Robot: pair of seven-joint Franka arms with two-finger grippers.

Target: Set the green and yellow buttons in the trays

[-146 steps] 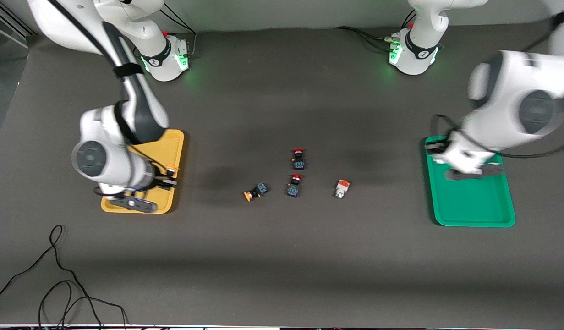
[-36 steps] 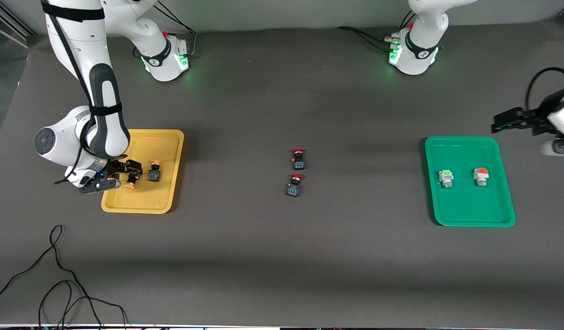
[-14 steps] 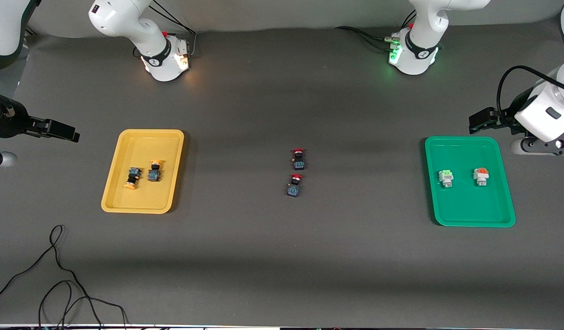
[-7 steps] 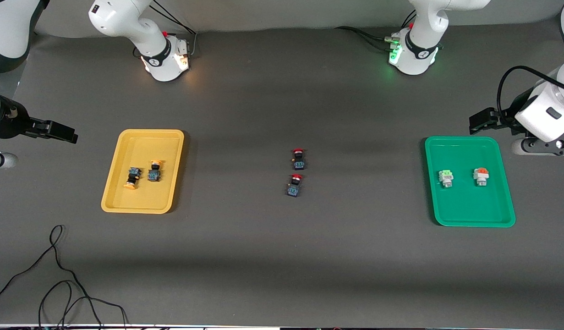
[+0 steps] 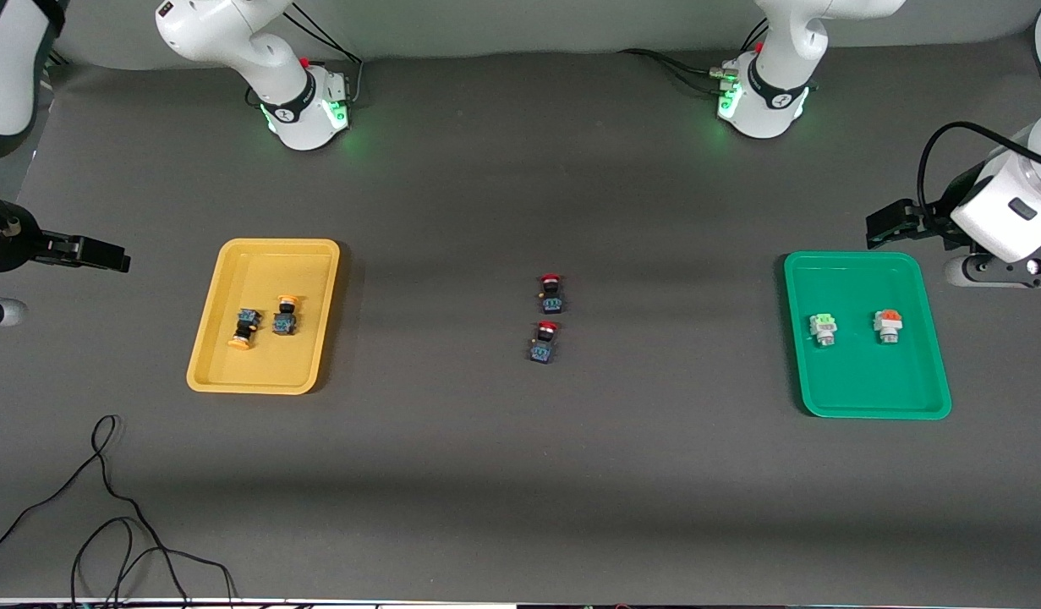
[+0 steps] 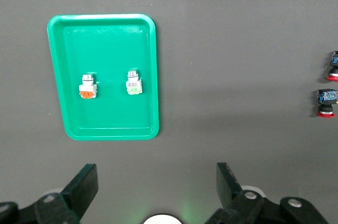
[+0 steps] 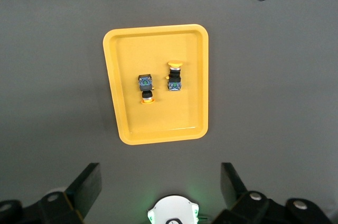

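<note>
Since the earlier frames both arms pulled out to the desk ends; the last yellow button and the orange-block one now lie in trays. Right hand (image 7: 161,192) wide open, empty, up off the yellow tray (image 5: 232,376) holding two yellow buttons (image 5: 265,321). Left hand (image 6: 157,192) wide open, empty, by the green tray (image 5: 858,406) holding two whitish buttons (image 5: 856,328). Red buttons (image 5: 547,317) stay mid-desk. Looks done; just park clear, trays undisturbed.
</note>
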